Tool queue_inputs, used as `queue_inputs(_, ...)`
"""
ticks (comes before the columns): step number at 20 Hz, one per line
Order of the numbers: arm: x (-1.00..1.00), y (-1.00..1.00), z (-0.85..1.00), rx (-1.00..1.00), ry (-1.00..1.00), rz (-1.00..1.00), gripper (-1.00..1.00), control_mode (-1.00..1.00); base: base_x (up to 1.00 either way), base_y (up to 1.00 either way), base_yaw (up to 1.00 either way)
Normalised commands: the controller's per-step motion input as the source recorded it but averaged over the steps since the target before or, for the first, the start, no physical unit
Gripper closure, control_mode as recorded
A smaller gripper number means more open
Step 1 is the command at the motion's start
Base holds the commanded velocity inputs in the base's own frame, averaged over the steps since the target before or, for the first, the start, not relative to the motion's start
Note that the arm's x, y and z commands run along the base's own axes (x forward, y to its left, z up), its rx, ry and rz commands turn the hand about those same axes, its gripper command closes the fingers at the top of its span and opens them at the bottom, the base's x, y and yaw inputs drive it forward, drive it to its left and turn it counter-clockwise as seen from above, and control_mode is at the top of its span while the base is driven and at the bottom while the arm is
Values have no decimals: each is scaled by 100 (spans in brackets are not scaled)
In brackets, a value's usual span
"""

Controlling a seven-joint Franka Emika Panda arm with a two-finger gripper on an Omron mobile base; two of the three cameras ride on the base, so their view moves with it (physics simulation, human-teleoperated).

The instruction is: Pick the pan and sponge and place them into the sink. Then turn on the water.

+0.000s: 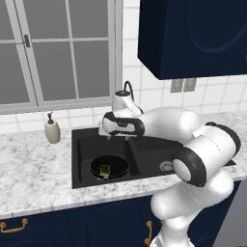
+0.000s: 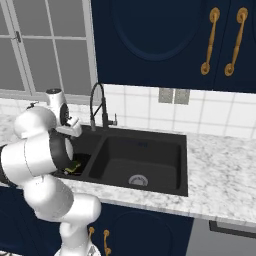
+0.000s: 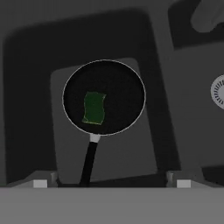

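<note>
A: Pan (image 3: 104,97) status?

B: Pan lies flat in the left basin of the sink (image 1: 79,159), handle toward the front wall. Sponge (image 3: 93,107) lies inside the pan, on its floor, left of centre in my hand view. Both placements look done to me.

A: Your pincer?

B: Pincer (image 3: 111,183) hangs above that basin, looking straight down at the pan. Jaws are spread wide, with nothing between them. I touch neither pan nor sponge.

A: Water?

B: No stream visible from the faucet (image 2: 98,104). Right basin is bare apart from its drain (image 2: 138,180), and I see no water anywhere. I judge the water not yet on.

A: So what is left?

B: One step only: the tap. The faucet stands at the back rim, between the basins, just beyond my hand in the left base view. Its lever is too small for me to make out clearly. The move will need me to travel from over the pan to the faucet base and push the lever. Soap bottle (image 1: 52,130) stands on the counter left of the sink, well out of my path.
</note>
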Motion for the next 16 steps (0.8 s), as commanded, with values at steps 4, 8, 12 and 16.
queue_inputs(4, -65, -97, 81, 1, -6, 3, -100, -100, 0, 0, 0)
queue_inputs(8, -23, -100, 58, 8, 0, 0, -100, -100, 0, 0, 0)
queue_inputs(12, 5, -100, 13, 17, 0, 0, -100, -100, 0, 0, 0)
queue_inputs(16, 34, -100, -2, 27, 0, 0, -100, -100, 0, 0, 0)
